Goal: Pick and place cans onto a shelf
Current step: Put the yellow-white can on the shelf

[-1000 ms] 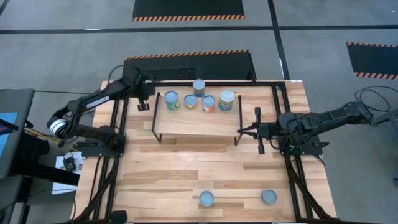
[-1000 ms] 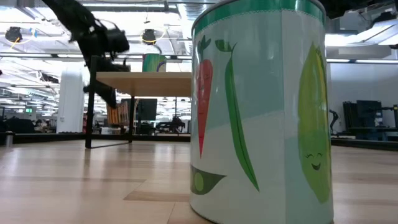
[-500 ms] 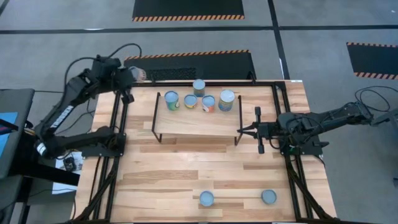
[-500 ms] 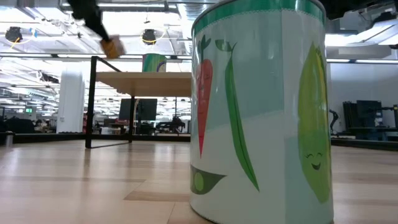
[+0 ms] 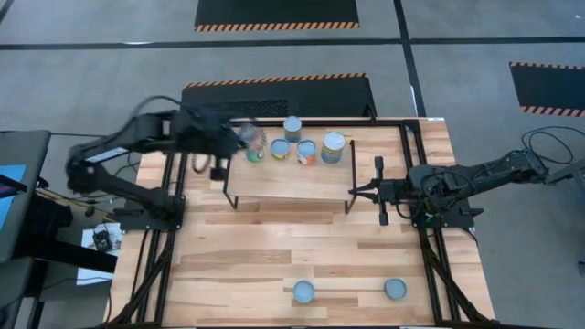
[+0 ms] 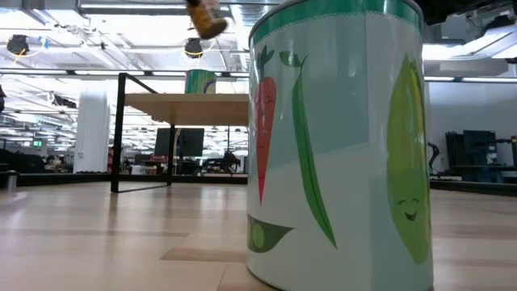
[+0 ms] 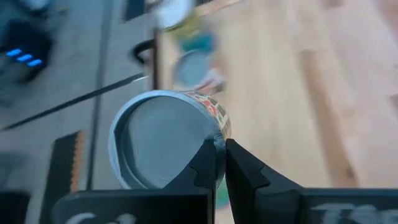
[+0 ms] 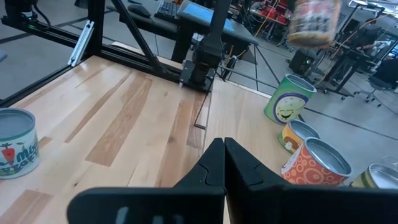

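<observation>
My left gripper point(image 5: 236, 137) is shut on a can point(image 7: 163, 140) with a silvery top and a red-patterned label. It holds the can high above the left end of the shelf point(image 5: 288, 181), a light board on thin black legs. The can also shows in the low view point(image 6: 203, 16). Several cans point(image 5: 306, 151) stand upright on the shelf's far half. Two more cans point(image 5: 303, 292) point(image 5: 395, 290) stand on the table near its front edge. My right gripper point(image 5: 353, 192) waits shut just off the shelf's right end. My left gripper pinches the can's top rim point(image 7: 219, 135) between its two fingers, at the edge of the round lid. The fingers slant downward from the table's left. The can is lifted clear and hangs tilted in the air over the shelf.
One front-edge can with a vegetable label point(image 6: 339, 145) stands close to the low camera and blocks much of that view. Black frame rails point(image 5: 174, 228) run along both table sides. Bare planks lie between the shelf and the two front cans.
My left gripper has risen from beside the shelf's left end, swung out past the table's far left corner, then come back toward the right over the shelf. The can has gone with it, lifted well above the board. The wrist has tipped and rolled.
</observation>
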`<state>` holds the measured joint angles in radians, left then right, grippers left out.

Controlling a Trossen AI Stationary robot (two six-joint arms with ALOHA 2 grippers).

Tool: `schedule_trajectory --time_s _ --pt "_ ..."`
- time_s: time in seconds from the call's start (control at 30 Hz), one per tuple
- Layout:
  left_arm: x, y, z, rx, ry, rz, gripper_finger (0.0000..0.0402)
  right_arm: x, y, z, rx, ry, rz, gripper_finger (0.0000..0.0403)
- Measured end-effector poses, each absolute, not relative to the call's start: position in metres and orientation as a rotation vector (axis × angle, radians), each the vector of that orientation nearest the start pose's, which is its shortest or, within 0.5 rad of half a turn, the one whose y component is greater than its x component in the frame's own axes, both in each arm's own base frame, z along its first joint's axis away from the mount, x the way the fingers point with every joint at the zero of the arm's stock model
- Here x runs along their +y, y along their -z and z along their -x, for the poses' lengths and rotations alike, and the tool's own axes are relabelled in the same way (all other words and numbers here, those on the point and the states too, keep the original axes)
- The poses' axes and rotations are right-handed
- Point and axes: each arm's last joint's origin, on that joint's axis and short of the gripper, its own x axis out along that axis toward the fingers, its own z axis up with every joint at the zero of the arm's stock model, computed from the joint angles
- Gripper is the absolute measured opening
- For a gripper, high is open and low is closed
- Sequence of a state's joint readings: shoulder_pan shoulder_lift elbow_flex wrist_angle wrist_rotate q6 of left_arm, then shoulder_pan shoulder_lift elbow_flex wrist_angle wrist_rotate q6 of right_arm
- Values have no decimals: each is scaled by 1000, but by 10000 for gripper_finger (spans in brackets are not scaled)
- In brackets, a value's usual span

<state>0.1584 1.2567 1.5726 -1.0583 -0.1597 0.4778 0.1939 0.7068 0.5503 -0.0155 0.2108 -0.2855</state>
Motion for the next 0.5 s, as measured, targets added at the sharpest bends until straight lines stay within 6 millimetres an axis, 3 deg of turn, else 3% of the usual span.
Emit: schedule_trajectory --time_s 0.27,0.5 --pt "11 -398 -302 888 86 -486 3 26 -279 -163 178 -9 321 12" --pt "20 -363 -357 1000 33 -364 3 26 -279 -163 181 -9 317 12"
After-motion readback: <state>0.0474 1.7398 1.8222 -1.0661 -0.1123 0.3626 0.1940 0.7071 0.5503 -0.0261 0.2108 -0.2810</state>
